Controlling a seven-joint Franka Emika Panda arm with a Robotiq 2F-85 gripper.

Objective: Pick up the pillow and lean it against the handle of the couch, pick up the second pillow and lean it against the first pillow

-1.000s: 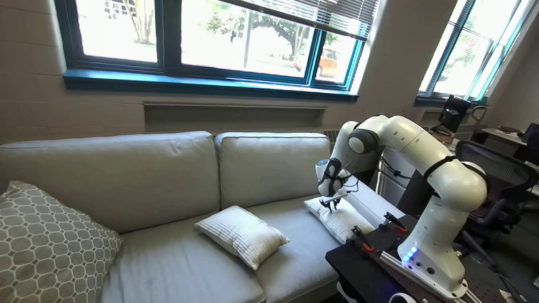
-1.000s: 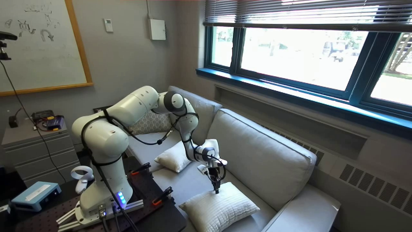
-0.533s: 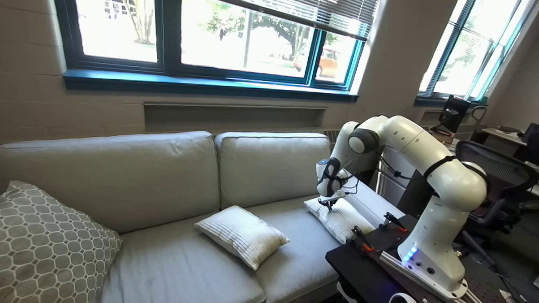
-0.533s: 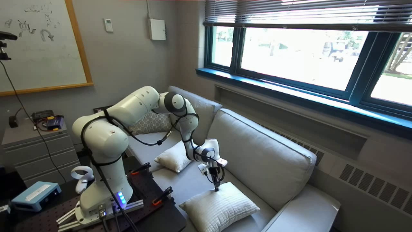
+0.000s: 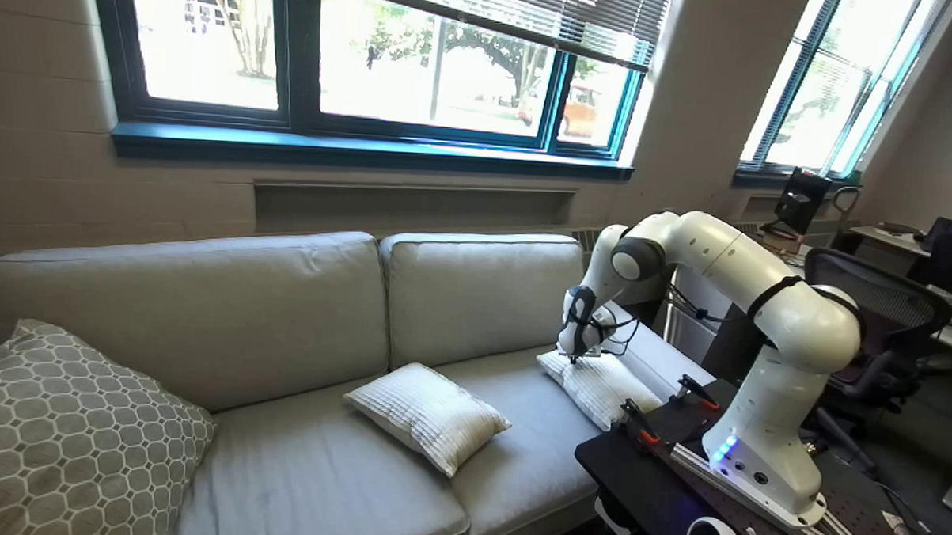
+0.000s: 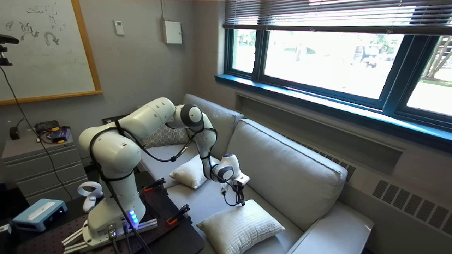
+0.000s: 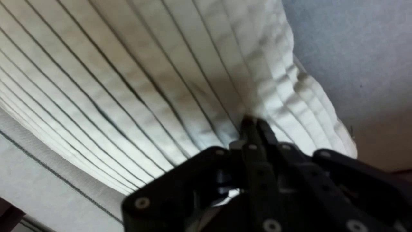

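Observation:
The pillow (image 5: 608, 389) lies flat on the seat beside the handle of the couch (image 5: 657, 351). In an exterior view a strip of seat shows between the pillow (image 6: 243, 225) and the armrest (image 6: 340, 227). The second pillow (image 5: 427, 416) lies flat mid-couch; the arm partly covers it in an exterior view (image 6: 190, 173). My gripper (image 6: 242, 204) points down, tilted, at the pillow's edge nearer the backrest. In the wrist view my gripper (image 7: 255, 120) is shut, its fingertips nearly together at the ribbed pillow (image 7: 128, 80). No fabric is visibly pinched; touch is unclear.
A larger grey-patterned cushion (image 5: 82, 436) leans at the far end of the couch. Back cushions (image 5: 483, 299) stand behind the pillows. The black robot table (image 5: 627, 471), with orange-tipped clamps (image 5: 641, 422), stands close to the seat's front.
My gripper's fingers have come together. The hand has tilted and shifted slightly toward the backrest side of the pillow. Both pillows have stayed in place.

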